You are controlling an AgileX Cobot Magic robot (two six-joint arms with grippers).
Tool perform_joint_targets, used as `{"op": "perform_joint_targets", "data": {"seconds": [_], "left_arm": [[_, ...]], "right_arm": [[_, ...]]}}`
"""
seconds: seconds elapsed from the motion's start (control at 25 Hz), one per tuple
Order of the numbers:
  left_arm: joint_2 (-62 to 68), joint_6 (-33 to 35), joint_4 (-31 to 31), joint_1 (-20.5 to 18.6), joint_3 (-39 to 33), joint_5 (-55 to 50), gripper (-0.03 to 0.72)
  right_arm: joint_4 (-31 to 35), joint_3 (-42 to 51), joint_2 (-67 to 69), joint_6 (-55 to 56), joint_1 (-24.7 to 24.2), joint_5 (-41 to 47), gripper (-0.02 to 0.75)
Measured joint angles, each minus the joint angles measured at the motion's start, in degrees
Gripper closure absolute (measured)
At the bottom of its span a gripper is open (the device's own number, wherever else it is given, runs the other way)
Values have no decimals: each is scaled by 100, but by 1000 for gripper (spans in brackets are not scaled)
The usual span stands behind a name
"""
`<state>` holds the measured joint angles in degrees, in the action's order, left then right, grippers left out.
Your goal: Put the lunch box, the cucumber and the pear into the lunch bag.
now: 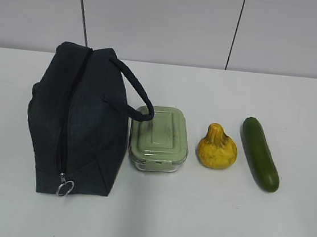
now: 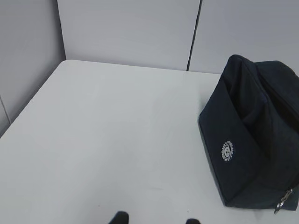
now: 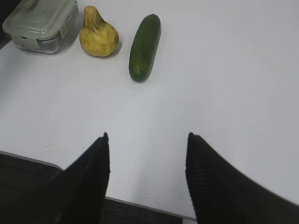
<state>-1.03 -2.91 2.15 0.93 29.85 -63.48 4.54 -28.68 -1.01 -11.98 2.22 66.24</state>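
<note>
Since nothing is packed yet, all four items sit in a row across the exterior view's middle: lunch bag (image 1: pixel 77 123) at left, zipper closed with the ring pull toward the bottom of the frame, then lunch box (image 1: pixel 159 139), pear (image 1: pixel 217 148), cucumber (image 1: pixel 260 154) at right, laid out apart for easy picking. Right hand (image 3: pixel 147 140) is at the bottom of its frame, fingers apart, empty. Left hand (image 2: pixel 156 219) is cut off at the bottom edge, only tips show, apart, nothing between. Bag's inside hidden.

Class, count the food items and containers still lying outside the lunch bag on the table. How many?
3. The lunch box sits right beside the lunch bag, the pear to its right, and the cucumber farthest right. The bag is zipped, so its contents are hidden.
</note>
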Motion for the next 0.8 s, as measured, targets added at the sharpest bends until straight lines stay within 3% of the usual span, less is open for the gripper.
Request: {"op": "perform_joint_targets", "data": {"seconds": [0.8], "left_arm": [[0,0,0,0,0,0,452]], "right_arm": [[-2,0,0,213,0,-28,321]]}}
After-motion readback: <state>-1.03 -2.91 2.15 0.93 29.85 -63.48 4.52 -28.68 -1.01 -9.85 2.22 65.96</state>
